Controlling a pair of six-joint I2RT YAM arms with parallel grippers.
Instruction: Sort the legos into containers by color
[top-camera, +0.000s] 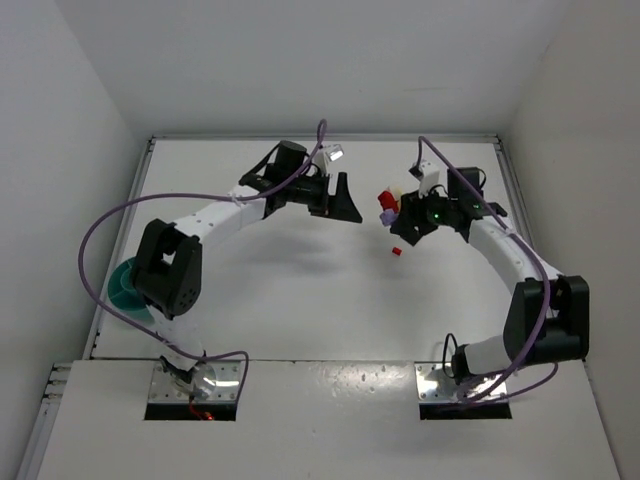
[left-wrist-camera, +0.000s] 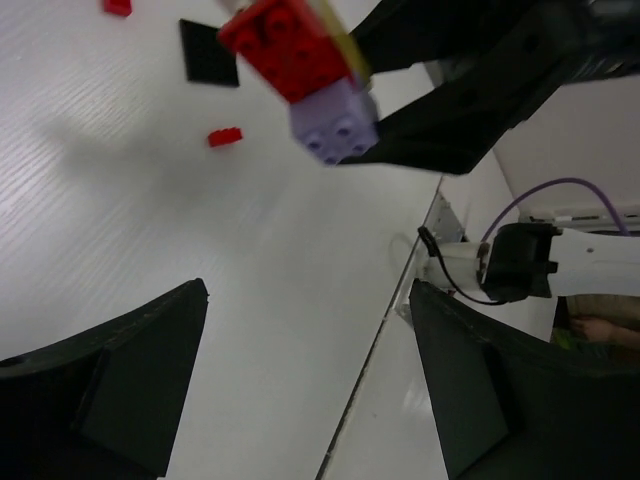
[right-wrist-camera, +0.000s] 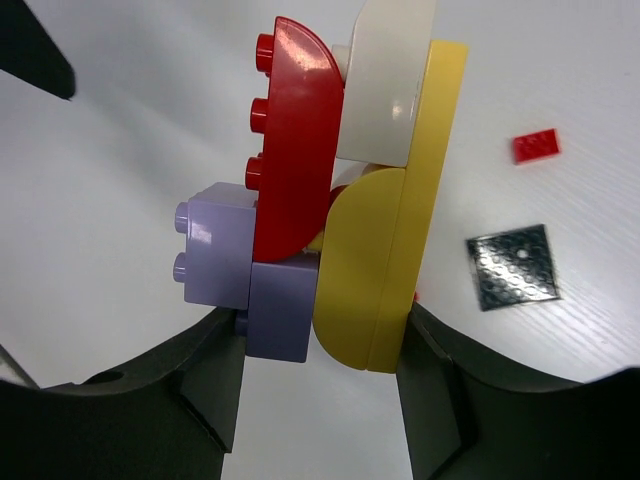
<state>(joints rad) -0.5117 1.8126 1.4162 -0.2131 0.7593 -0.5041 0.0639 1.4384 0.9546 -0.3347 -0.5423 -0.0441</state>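
My right gripper (top-camera: 397, 216) is shut on a stuck-together lego clump (top-camera: 387, 207) and holds it above the table. In the right wrist view the gripper (right-wrist-camera: 320, 330) clamps the clump's lilac brick (right-wrist-camera: 250, 275) and yellow piece (right-wrist-camera: 400, 220), with a red piece (right-wrist-camera: 295, 140) and a white piece (right-wrist-camera: 385, 90) attached. My left gripper (top-camera: 346, 207) is open and empty, just left of the clump. In its wrist view the left gripper (left-wrist-camera: 308, 295) faces the clump (left-wrist-camera: 305, 75). A tiny red brick (top-camera: 396, 250) lies on the table. The teal bowl (top-camera: 122, 290) sits at the left, partly hidden by the left arm.
A small black square plate (right-wrist-camera: 512, 266) lies on the table near a loose red brick (right-wrist-camera: 535, 146). The left wrist view shows the plate (left-wrist-camera: 209, 53), a red brick (left-wrist-camera: 225, 137) and another red brick (left-wrist-camera: 117, 6) at the top edge. White walls enclose the table.
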